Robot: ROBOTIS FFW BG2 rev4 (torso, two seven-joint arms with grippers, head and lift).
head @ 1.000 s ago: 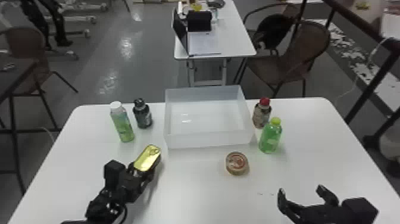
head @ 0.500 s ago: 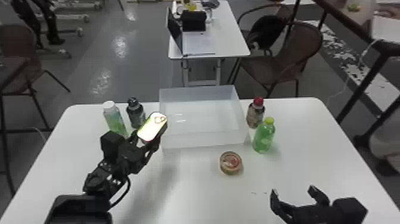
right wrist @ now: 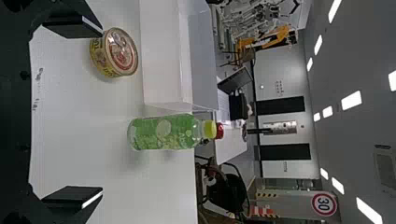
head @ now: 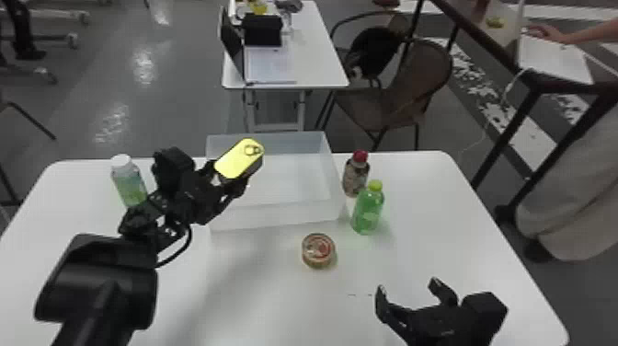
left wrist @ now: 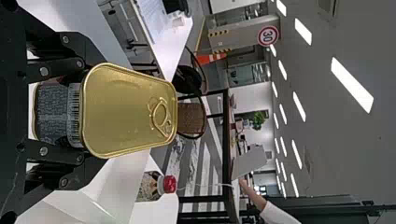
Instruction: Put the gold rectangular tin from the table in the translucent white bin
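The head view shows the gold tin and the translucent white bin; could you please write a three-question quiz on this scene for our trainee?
1. True or false: the left gripper holds the gold tin.
2. Multiple choice: what colour is the cap of the bottle standing closest to the round can?
a) red
b) yellow-green
c) white
3. Fill in the blank: the fingers of the right gripper are ____ (open or shut).

Key: 1 true; 2 b; 3 open.
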